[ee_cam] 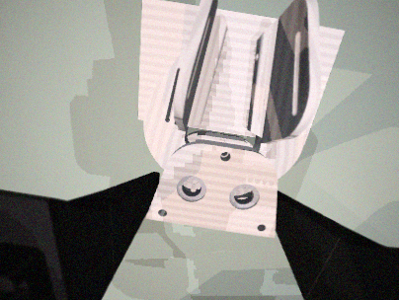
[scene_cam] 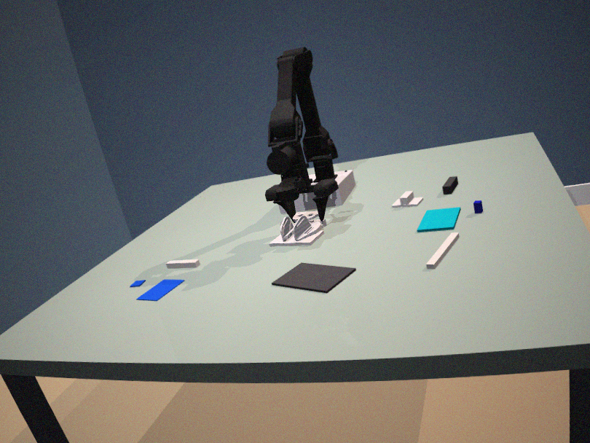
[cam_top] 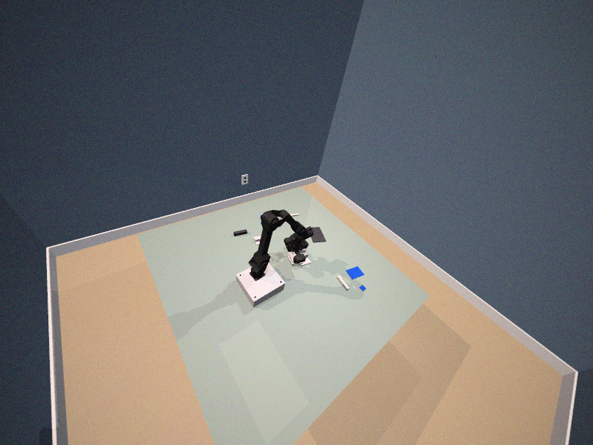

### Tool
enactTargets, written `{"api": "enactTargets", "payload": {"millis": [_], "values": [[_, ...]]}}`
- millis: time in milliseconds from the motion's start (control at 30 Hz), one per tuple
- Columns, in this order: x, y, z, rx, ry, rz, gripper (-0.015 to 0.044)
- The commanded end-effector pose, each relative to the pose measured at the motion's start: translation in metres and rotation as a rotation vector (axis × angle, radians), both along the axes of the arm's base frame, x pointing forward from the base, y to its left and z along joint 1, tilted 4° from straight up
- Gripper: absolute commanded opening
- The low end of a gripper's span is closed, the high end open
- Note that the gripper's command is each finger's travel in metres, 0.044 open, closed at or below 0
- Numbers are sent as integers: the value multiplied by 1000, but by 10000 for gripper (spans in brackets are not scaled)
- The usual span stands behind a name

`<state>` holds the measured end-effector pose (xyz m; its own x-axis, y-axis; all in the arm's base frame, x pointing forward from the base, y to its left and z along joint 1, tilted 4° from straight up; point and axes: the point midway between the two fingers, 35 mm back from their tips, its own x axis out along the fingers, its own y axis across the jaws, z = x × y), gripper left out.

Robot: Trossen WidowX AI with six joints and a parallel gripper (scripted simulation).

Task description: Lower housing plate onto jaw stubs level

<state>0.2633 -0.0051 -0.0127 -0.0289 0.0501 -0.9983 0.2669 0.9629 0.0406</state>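
Note:
My gripper (scene_cam: 308, 221) (ee_cam: 213, 186) is shut on the edges of the white housing plate (ee_cam: 217, 209), one finger on each side. The plate has two ringed holes, and parts beneath show through both. It hangs over the near end of the white base (cam_top: 291, 261) (scene_cam: 280, 243) (ee_cam: 154, 35), behind the jaws in the exterior view. One white jaw (scene_cam: 285, 229) (ee_cam: 190, 94) and the other jaw (scene_cam: 301, 229) (ee_cam: 307, 111) stand side by side on the base. The plate hides most of the stubs and pins. I cannot tell whether it touches them.
A dark grey square (cam_top: 318, 234) (scene_cam: 314, 277) lies beyond the base. Blue pads (scene_cam: 161, 289) and a short white bar (scene_cam: 183, 263) lie to one side. A cyan plate (scene_cam: 439, 219), a long white bar (scene_cam: 443, 251) and a small white block on a plate (scene_cam: 406, 197) lie on the other.

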Motion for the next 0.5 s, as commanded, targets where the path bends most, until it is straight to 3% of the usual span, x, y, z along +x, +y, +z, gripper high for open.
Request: {"api": "enactTargets", "payload": {"millis": [0, 467], "values": [[0, 0, -1, 0, 0, -3, 351], [0, 0, -4, 0, 0, -4, 351]]}}
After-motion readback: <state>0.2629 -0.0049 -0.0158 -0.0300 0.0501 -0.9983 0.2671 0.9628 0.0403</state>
